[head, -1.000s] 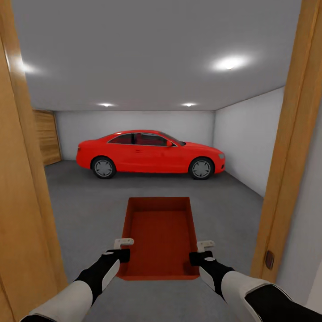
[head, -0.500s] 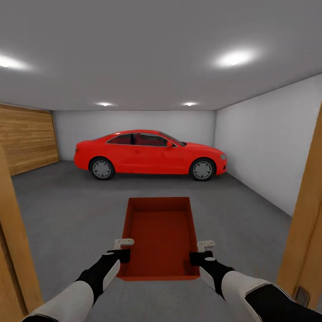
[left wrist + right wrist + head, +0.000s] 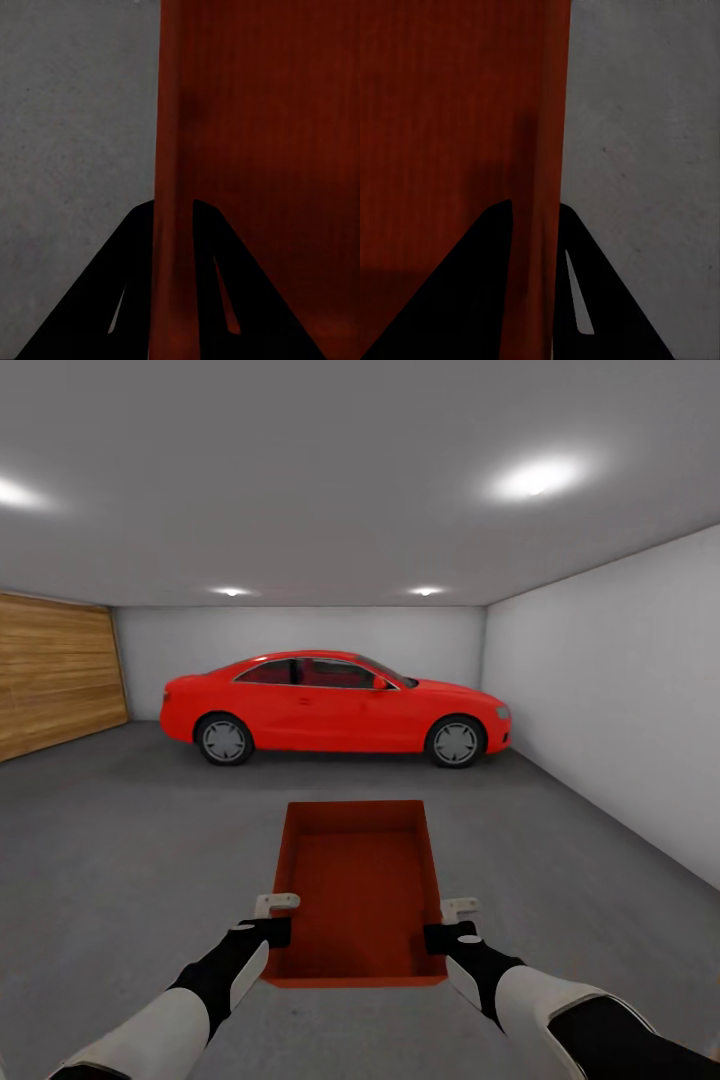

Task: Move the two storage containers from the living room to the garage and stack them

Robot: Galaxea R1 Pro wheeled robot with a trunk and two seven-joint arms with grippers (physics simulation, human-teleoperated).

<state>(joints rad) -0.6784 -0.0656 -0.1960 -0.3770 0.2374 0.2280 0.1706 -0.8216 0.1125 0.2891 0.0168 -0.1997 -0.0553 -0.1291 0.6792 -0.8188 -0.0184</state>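
A red-orange open-topped storage container hangs in front of me above the dark grey garage floor. My left gripper is shut on its left wall near the close end, and my right gripper is shut on its right wall opposite. In the left wrist view the red wall runs between the two dark fingers. In the right wrist view the same kind of wall sits pinched between the fingers. The bin is empty inside.
A red car is parked crosswise at the far end of the garage. A slatted wooden door lines the left side, a white wall the right. Open concrete floor stretches between me and the car.
The view has advanced through the doorway: the wooden door frames at both sides have slid out of the picture. The container and both grippers keep the same hold.
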